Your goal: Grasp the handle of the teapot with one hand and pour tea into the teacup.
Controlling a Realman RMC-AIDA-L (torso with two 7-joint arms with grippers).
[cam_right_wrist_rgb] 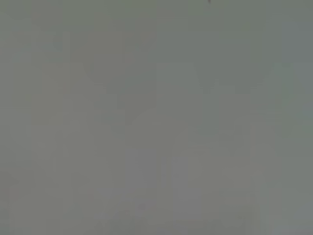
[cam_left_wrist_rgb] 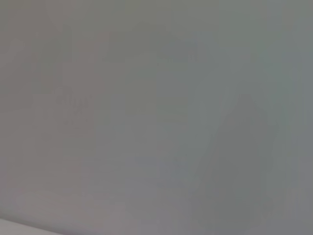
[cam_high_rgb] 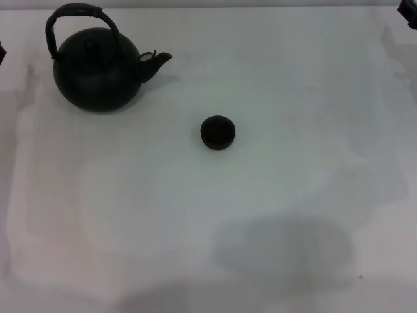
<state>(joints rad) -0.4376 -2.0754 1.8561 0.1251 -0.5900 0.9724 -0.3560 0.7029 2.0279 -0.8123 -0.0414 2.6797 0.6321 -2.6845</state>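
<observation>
From my head cam, going left to right. At the far left edge, a dark sliver of the left gripper (cam_high_rgb: 2,52) pokes in, cut off by the frame; can't tell if it's wide or narrow, too little shows. Just right of it, far-left on the white table (cam_high_rgb: 195,228), sits the teapot (cam_high_rgb: 98,72), upright, big round black body, lid on, so I can't see what's inside. Its handle (cam_high_rgb: 78,16) arches up over the lid, leaning a bit to the left, nothing gripping it. The short spout (cam_high_rgb: 159,60) points right.

Toward the centre, nearer to me and to the right of the pot, is the teacup (cam_high_rgb: 217,132), upright, well apart from the teapot, spout aimed roughly its way but off to the far side. Cup interior reads as plain black; can't tell whether any liquid is in it.

Far right top corner: a small dark piece of the right gripper (cam_high_rgb: 410,14), also cut off, finger state can't tell. Both grippers are well away from pot and cup.

Tabletop has faint wrinkles and a soft shadow patch near-centre-right.

Left wrist cam & right wrist cam: both give only a blank grey-white surface, no fingers or objects to make out.
</observation>
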